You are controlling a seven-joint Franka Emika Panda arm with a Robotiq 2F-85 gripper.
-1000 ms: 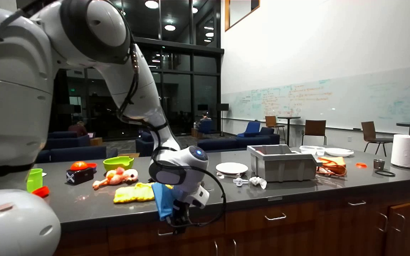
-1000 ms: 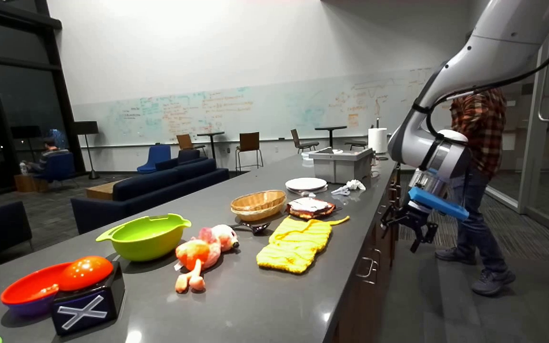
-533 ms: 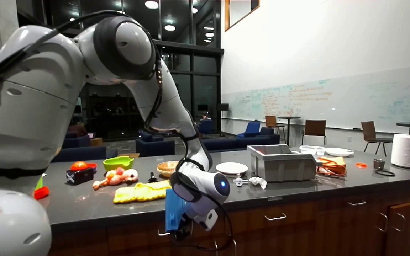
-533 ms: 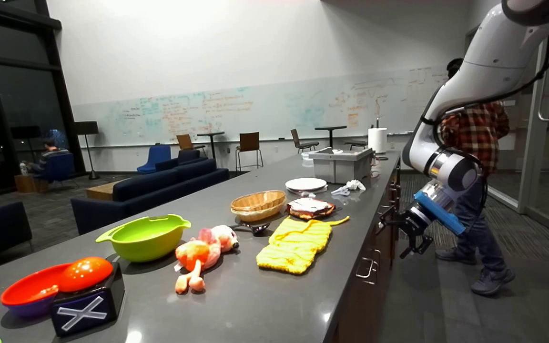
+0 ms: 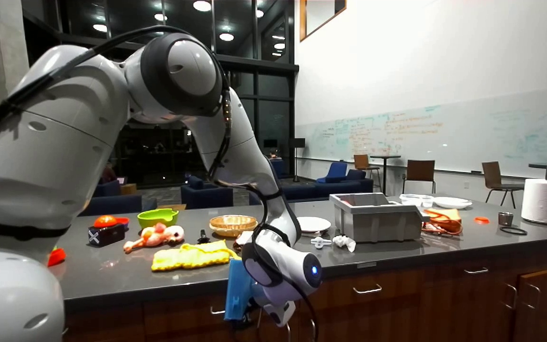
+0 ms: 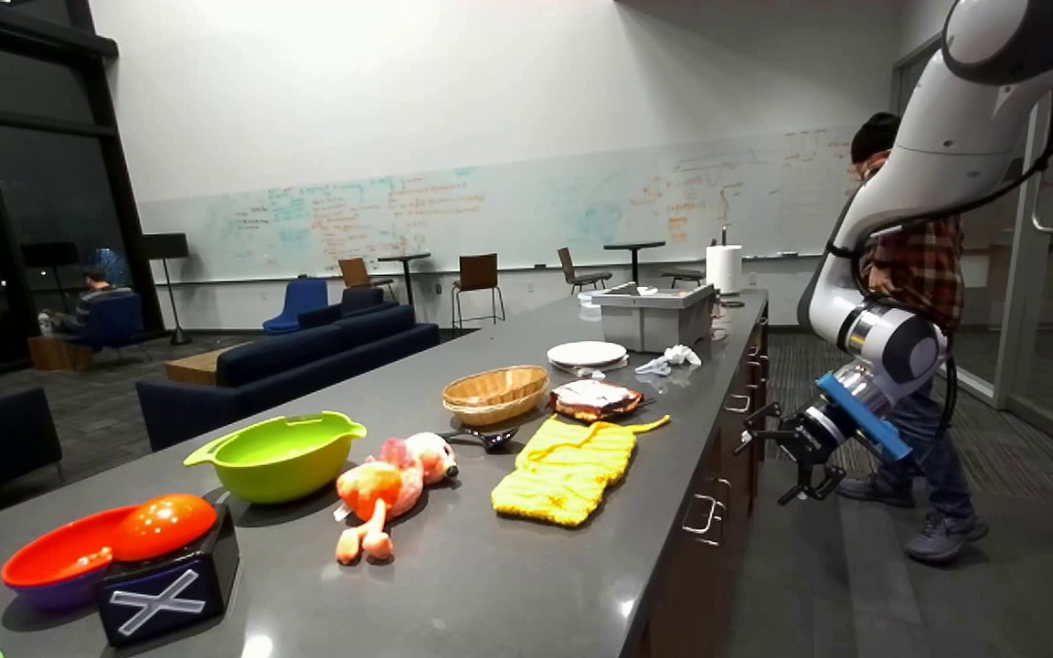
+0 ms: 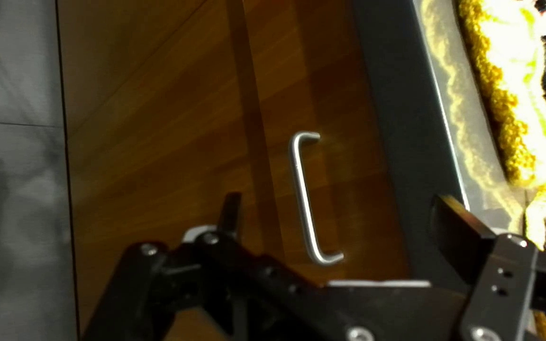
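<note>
My gripper (image 7: 341, 208) is open with nothing between its fingers. It hangs beside the front of the counter, as an exterior view (image 6: 767, 471) shows. A silver bar handle (image 7: 304, 199) on a brown wooden drawer front (image 7: 344, 104) lies ahead, between the two fingers in the wrist view, apart from them. One black finger pad (image 7: 460, 237) overlaps the grey counter edge (image 7: 396, 123) in that view. A yellow knitted cloth (image 7: 505, 109) lies on the counter top near that edge. In an exterior view the gripper is largely hidden behind the blue part (image 5: 238, 289) on the wrist.
The counter (image 6: 453, 603) holds a pink plush toy (image 6: 398, 484), a green bowl (image 6: 280, 457), a wicker basket (image 6: 494, 393), a white plate (image 6: 586, 353) and a grey bin (image 6: 659, 320). More handles (image 5: 367, 290) line the drawers. A person in a plaid shirt (image 6: 920, 274) stands behind the arm.
The arm and open gripper have moved lower. The basket behind the arm has come into sight. The person has shifted slightly. Counter objects have not moved.
</note>
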